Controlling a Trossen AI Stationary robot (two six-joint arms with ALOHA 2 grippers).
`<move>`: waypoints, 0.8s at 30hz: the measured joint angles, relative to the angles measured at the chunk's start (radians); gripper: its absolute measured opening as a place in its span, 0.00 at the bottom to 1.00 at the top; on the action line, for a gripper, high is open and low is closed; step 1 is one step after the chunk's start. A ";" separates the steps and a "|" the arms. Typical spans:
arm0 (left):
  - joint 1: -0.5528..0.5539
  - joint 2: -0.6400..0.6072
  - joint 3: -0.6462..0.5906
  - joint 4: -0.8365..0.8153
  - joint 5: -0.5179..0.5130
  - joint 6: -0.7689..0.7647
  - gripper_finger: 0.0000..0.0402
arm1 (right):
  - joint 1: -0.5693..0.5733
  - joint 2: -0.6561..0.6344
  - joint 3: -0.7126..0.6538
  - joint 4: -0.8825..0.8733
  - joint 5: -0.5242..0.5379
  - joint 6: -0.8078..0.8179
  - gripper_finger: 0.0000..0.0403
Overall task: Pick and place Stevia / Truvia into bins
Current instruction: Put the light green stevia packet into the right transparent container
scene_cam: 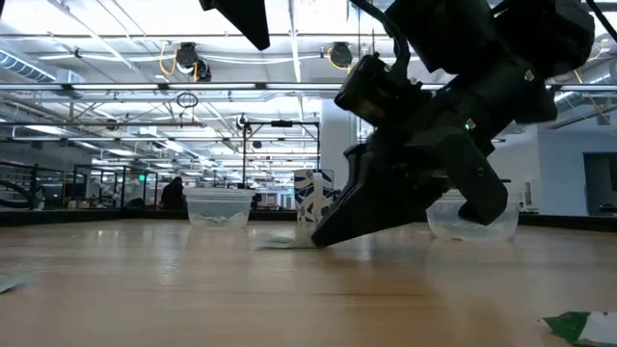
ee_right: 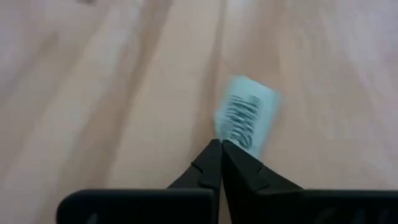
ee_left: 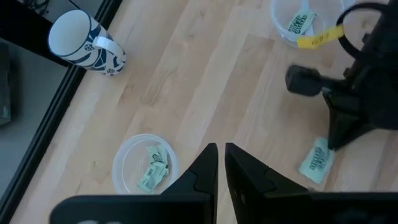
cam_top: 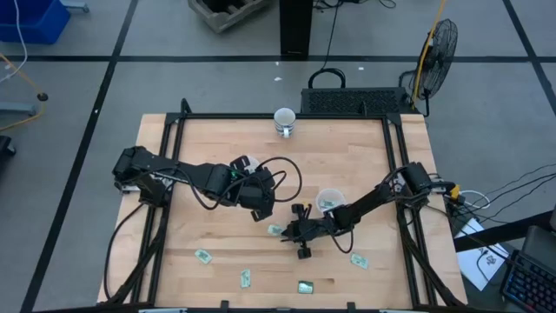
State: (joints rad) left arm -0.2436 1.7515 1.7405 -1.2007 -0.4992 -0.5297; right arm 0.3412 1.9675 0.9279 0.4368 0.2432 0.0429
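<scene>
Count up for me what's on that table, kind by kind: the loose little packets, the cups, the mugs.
Loose sachets outside the cups: 5
Clear cups: 2
White patterned mug: 1
Total: 8
Sachets inside the cups are left out, as they are not loose.

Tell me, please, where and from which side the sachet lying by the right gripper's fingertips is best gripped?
Probably by a short edge, from above. The sachet lies flat on the table, offering no raised face, only thin edges. The right gripper has its fingertips shut at the near short edge; it already pinches that edge to lift it.
</scene>
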 joint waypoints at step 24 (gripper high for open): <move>0.000 0.000 0.000 0.000 0.000 -0.025 0.09 | 0.045 -0.676 -0.117 -1.073 0.278 0.564 0.00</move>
State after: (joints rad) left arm -0.2436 1.7515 1.7401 -1.2007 -0.4994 -0.5543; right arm 0.3865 1.2912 0.8109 -0.6364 0.5216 0.6069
